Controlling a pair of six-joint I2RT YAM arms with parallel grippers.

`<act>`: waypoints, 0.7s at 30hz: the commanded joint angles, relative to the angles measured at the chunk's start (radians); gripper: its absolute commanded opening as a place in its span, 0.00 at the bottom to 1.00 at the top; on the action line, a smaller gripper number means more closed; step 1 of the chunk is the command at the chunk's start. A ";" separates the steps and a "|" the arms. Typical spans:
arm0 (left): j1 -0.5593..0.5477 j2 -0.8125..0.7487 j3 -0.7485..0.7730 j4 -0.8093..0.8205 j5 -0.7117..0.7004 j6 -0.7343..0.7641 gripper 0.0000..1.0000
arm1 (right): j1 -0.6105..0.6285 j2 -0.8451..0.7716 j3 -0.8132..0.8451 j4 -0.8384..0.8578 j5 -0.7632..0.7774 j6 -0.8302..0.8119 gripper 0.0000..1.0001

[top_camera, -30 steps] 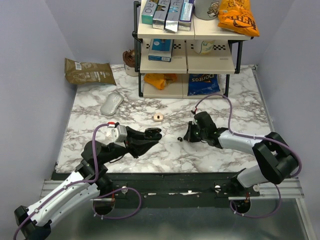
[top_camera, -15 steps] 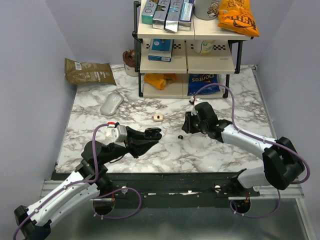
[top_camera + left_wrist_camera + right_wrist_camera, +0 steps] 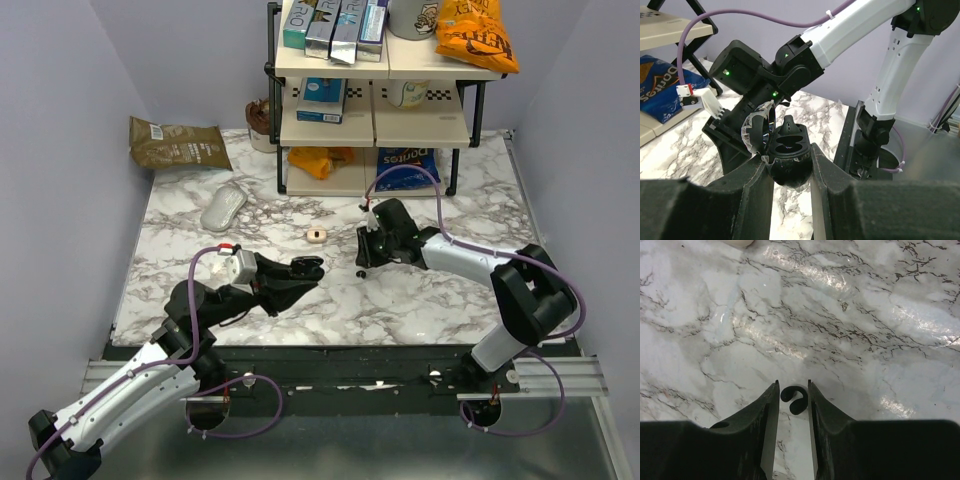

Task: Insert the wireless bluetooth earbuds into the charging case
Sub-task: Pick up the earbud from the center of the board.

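My left gripper point(image 3: 300, 270) is shut on the black charging case point(image 3: 308, 265) and holds it above the table's front middle. In the left wrist view the case point(image 3: 788, 146) sits between the fingers with its lid point(image 3: 759, 131) open; one well seems to hold a black earbud. One small glossy black earbud point(image 3: 359, 272) lies on the marble. My right gripper point(image 3: 362, 262) is down over it. In the right wrist view the earbud point(image 3: 794, 400) lies between the two fingertips of the gripper point(image 3: 793, 386), which stand narrowly apart on either side of it. The other earbud seems to be in the case.
A small beige ring point(image 3: 316, 235) lies behind the case. A grey pouch point(image 3: 223, 208) and a brown bag point(image 3: 178, 142) lie at the back left. A shelf rack point(image 3: 372, 110) with snacks stands at the back, with a blue chip bag point(image 3: 407, 168) on its bottom shelf.
My right gripper has swung left and now straddles the earbud that lay beside it. The left arm and the case have not moved.
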 commanded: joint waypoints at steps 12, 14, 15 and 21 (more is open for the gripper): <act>-0.006 0.008 0.007 0.019 -0.015 0.006 0.00 | 0.007 0.011 -0.060 -0.005 -0.025 0.002 0.36; -0.008 0.008 0.004 0.020 -0.015 0.006 0.00 | 0.008 0.011 -0.065 0.001 -0.026 0.005 0.36; -0.006 0.010 0.006 0.020 -0.015 0.006 0.00 | 0.007 0.009 -0.068 0.001 -0.026 0.007 0.36; -0.008 0.010 0.004 0.023 -0.015 0.004 0.00 | 0.007 0.011 -0.082 0.010 -0.035 0.007 0.36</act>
